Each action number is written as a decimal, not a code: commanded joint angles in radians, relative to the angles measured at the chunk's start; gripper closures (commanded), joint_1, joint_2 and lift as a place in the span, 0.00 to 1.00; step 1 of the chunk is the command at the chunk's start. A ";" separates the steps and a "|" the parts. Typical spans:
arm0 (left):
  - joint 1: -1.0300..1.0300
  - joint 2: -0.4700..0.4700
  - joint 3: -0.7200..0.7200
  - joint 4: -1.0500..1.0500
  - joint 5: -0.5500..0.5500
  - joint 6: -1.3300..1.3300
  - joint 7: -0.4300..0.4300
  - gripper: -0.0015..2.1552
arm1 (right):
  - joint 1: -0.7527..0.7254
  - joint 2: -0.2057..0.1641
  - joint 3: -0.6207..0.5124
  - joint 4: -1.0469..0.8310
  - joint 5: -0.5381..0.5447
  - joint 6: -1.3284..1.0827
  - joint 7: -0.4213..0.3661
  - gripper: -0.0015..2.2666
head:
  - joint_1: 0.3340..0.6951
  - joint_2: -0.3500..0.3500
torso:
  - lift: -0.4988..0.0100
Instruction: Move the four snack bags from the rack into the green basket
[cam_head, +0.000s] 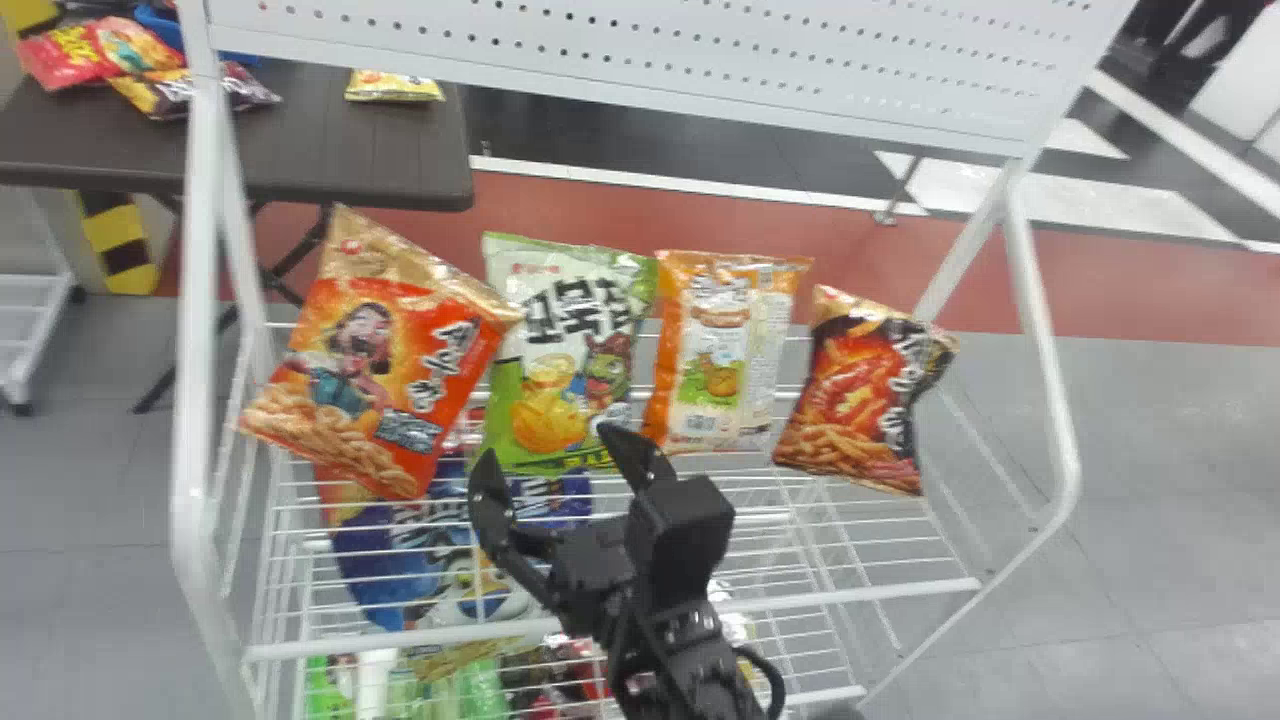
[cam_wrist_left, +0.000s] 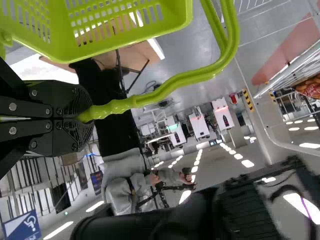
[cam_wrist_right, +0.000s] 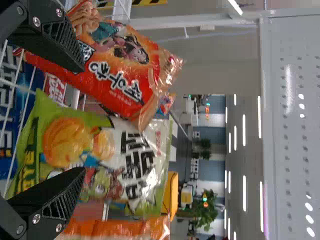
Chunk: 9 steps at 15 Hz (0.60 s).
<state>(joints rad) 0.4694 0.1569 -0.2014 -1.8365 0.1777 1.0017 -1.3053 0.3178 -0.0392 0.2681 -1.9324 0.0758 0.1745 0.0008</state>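
Snacks, four bags of them, stand in a row on my white wire rack in the head view. From left to right they are a red-and-orange glossy bag, a green-and-white crinkled bag, an orange-and-white bag and a black-and-red bag. My black right gripper hides part of the green-and-white bag's lower edge, and its fingers are spread with nothing between them. Below, wires break up a blue printed bag, and the goods lower still are too cluttered to make out. My right arm comes in from the bottom edge, slanting up and to the left toward the second bag.

The left wrist view brings in the slotted bright green plastic basket, cut off by the frame. My left gripper is closed around its curved green handle.

In the right wrist view, my open fingers stand well apart, aimed at the green-and-white bag. One covers a corner of the red-and-orange bag, the other part of the green-and-white one; whether either touches, I can't tell. The orange-and-white bag is cropped by the edge.
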 joint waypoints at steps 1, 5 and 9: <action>-0.003 0.010 -0.012 -0.001 0.000 0.004 0.000 0.86 | -0.151 0.007 0.037 0.145 -0.045 0.015 0.004 0.05 | 1.00 0.22 | 0.98; -0.011 0.023 -0.015 0.006 0.009 0.004 0.001 0.86 | -0.286 0.040 0.057 0.291 -0.082 0.015 0.036 0.06 | 1.00 0.33 | 0.98; -0.025 0.030 -0.015 0.011 0.019 0.004 0.003 0.86 | -0.367 0.040 0.056 0.374 -0.105 0.018 0.059 0.10 | 1.00 0.40 | 0.98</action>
<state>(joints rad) 0.4514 0.1846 -0.2157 -1.8265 0.1928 1.0056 -1.3027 -0.0256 -0.0002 0.3239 -1.5789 -0.0258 0.1914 0.0565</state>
